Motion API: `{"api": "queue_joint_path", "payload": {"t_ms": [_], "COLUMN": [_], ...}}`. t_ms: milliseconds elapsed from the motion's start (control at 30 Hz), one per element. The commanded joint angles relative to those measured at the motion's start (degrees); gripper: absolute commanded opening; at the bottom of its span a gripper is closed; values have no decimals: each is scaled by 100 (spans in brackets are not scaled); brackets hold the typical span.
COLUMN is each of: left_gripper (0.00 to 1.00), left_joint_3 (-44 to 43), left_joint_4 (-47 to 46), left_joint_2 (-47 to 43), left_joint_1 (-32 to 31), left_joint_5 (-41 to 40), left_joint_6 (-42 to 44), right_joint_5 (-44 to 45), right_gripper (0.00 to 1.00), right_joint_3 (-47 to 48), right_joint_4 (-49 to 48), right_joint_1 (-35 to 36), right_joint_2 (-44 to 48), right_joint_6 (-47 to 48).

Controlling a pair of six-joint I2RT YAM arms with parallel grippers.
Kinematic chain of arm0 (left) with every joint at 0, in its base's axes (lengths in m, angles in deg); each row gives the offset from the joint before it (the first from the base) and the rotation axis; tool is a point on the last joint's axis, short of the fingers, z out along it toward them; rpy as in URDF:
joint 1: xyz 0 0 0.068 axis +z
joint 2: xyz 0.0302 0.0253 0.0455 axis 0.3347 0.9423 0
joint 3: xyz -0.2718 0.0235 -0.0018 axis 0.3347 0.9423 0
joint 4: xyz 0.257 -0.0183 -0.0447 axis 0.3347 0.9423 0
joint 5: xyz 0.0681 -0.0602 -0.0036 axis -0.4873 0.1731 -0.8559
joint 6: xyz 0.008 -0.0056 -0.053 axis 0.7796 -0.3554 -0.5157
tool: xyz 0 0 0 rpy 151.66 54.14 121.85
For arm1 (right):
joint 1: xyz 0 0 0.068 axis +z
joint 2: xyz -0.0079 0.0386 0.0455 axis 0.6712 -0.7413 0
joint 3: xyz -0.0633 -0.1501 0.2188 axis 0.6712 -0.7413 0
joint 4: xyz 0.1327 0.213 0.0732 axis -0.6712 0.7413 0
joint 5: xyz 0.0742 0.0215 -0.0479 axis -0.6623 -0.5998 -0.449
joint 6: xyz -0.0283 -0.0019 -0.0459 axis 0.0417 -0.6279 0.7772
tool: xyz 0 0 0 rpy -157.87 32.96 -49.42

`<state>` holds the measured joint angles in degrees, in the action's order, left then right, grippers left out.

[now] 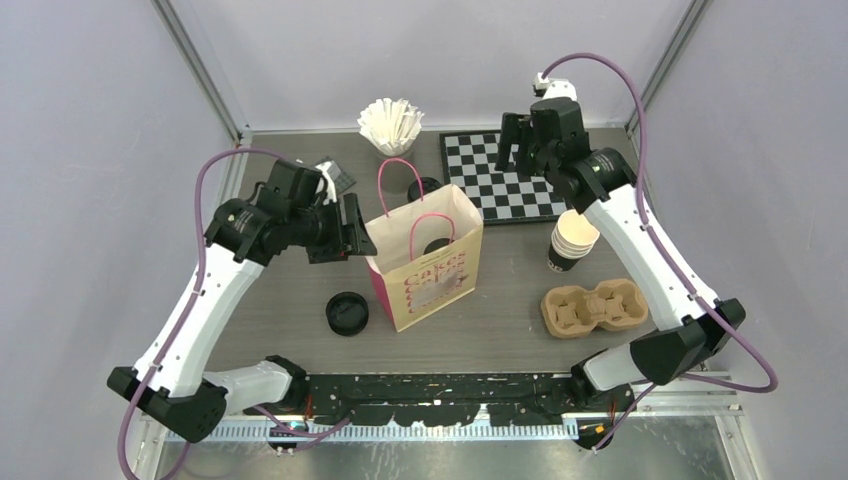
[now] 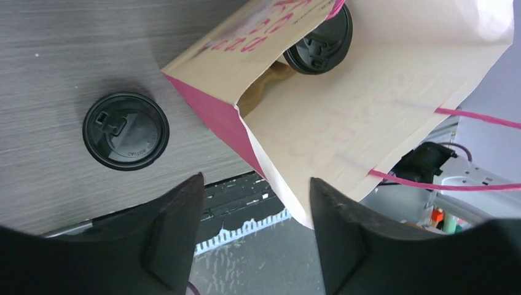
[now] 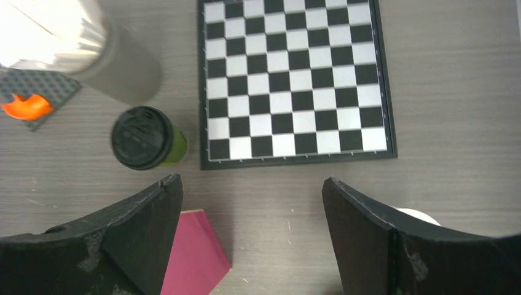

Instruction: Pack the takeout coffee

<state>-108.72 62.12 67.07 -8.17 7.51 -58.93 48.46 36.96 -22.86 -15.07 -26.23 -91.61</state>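
Observation:
One takeout coffee cup [image 1: 437, 245] with a black lid [image 2: 319, 40] stands inside the cream paper bag [image 1: 425, 260], on something brown. A second lidded cup [image 1: 347, 313] stands on the table left of the bag, its lid [image 2: 126, 131] seen from above. A third cup [image 3: 142, 137], with a green wall, stands behind the bag [image 1: 425, 187]. My left gripper [image 2: 257, 203] hovers open by the bag's left rim [image 1: 350, 228], nothing between its fingers. My right gripper [image 3: 252, 196] is open and empty above the chessboard's near edge [image 1: 515, 150].
A chessboard [image 1: 505, 175] lies at the back right. A stack of open paper cups [image 1: 572, 240] and a brown pulp carrier [image 1: 593, 308] sit right of the bag. White paper-wrapped straws [image 1: 390, 125] stand at the back. The bag's pink handles [image 1: 410, 185] stick up.

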Motion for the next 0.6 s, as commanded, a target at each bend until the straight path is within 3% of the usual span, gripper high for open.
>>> {"api": "queue_joint_path", "payload": {"t_ms": [0, 133, 333, 567], "left_gripper": [71, 79, 83, 85], "left_joint_3": [-365, -565, -865, -526], "left_joint_4": [-65, 113, 215, -156], "left_joint_2": [-188, -91, 159, -113], "left_joint_1": [4, 5, 4, 12], "left_joint_5": [-479, -888, -1096, -1450], "left_joint_6": [399, 762, 1003, 1248], "right_joint_5": [-41, 210, -139, -446], "right_gripper": [88, 88, 88, 82], "right_joint_3": [-386, -1078, -1789, -1139], "right_joint_4": [170, 107, 125, 27], "right_joint_1": [-171, -204, -206, -206], "right_joint_2": [-173, -256, -140, -1011], "right_joint_6": [-303, -399, -583, 46]}}
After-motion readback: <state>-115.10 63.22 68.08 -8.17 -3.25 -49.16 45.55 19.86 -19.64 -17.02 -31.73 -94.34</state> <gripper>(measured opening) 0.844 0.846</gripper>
